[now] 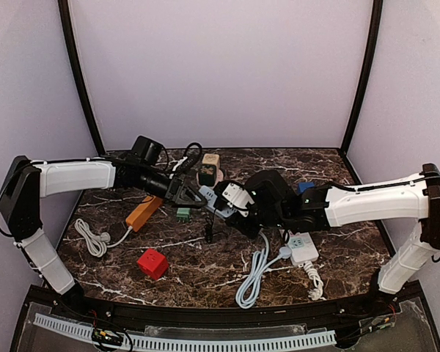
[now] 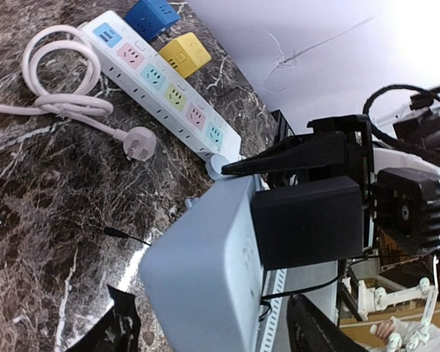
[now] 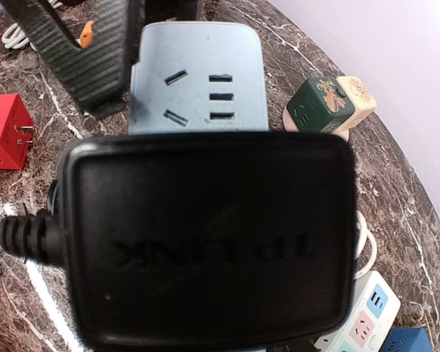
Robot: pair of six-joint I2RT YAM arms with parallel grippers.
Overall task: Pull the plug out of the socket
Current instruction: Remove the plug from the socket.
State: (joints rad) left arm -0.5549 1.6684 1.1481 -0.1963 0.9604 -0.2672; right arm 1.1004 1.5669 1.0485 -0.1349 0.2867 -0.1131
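A light blue socket block (image 2: 198,271) is above the table between my left gripper's black fingers (image 2: 121,326), which are still closing on its sides. A black TP-Link adapter plug (image 2: 308,220) sits flush against the block's face. My right gripper (image 1: 229,199) is shut on this plug; one of its fingers (image 2: 301,150) lies along the plug's top. In the right wrist view the plug (image 3: 205,242) fills the frame and hides my right fingers, with the socket block (image 3: 198,81) behind it. In the top view both grippers meet mid-table at the block (image 1: 210,198).
A red cube (image 1: 152,262), an orange power strip (image 1: 144,211) with a coiled white cable (image 1: 92,238), a white power strip (image 1: 303,248) with its cable, green and cream cubes (image 1: 209,170) and a blue cube (image 1: 305,188) lie around on the marble table (image 1: 205,279).
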